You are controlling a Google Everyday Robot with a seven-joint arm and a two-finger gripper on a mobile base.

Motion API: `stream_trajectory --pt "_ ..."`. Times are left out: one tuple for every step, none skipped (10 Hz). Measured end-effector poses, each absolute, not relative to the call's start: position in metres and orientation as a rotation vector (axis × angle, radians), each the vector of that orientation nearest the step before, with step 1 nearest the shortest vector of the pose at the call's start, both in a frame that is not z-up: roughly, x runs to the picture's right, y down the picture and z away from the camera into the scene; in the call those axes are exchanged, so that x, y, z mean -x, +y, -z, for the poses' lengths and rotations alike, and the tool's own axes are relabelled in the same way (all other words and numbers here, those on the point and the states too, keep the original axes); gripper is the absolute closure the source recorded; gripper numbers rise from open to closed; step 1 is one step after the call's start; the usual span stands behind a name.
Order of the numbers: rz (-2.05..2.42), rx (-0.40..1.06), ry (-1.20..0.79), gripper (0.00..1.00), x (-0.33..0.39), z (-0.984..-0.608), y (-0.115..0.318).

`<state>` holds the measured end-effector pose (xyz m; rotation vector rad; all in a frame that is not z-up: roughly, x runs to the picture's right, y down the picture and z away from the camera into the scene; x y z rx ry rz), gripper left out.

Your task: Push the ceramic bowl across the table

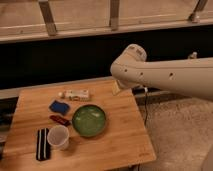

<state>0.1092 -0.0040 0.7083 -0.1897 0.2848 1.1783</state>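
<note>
The ceramic bowl [89, 120] is a wide, shallow, glossy green bowl standing near the middle of the wooden table [125, 137]. My arm [165, 75] reaches in from the right, above the table's far right corner. My gripper [118, 89] is mostly hidden behind the arm's thick white link. Only a pale piece of it shows below the link, over the table's far right edge. It is behind and to the right of the bowl and apart from it.
A white cup [58, 137] stands just left of the bowl. A black striped item [43, 144] lies beside the cup. A red item [60, 120], a blue sponge [59, 107] and a white packet [76, 94] lie behind. A dark wall and railing stand behind the table.
</note>
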Motion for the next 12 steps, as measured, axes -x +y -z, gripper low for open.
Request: stream_trajectory --pt "-1.178 0.19 0.285 0.2 -0.109 -0.708 -0.004" --pt "-1.178 0.19 0.285 0.2 -0.109 -0.708 -0.004" --pt "-1.178 0.19 0.285 0.2 -0.109 -0.708 -0.004" --pt "-1.178 0.19 0.285 0.2 -0.109 -0.708 -0.004" --pt "-1.178 0.19 0.285 0.23 -0.109 -0.708 -0.004" --pt "-1.178 0.19 0.285 0.34 -0.109 -0.708 -0.004" --pt "-1.178 0.19 0.285 0.42 -0.109 -0.708 -0.004" --pt "-1.178 0.19 0.285 0.54 -0.109 -0.708 -0.004" --pt "-1.178 0.19 0.287 0.64 -0.109 -0.709 -0.004" --pt "-1.175 0.189 0.294 0.74 -0.11 -0.709 -0.003" --pt "-1.158 0.187 0.313 0.82 -0.109 -0.71 -0.001" --pt "-1.102 0.199 0.344 0.94 -0.1 -0.716 0.007"
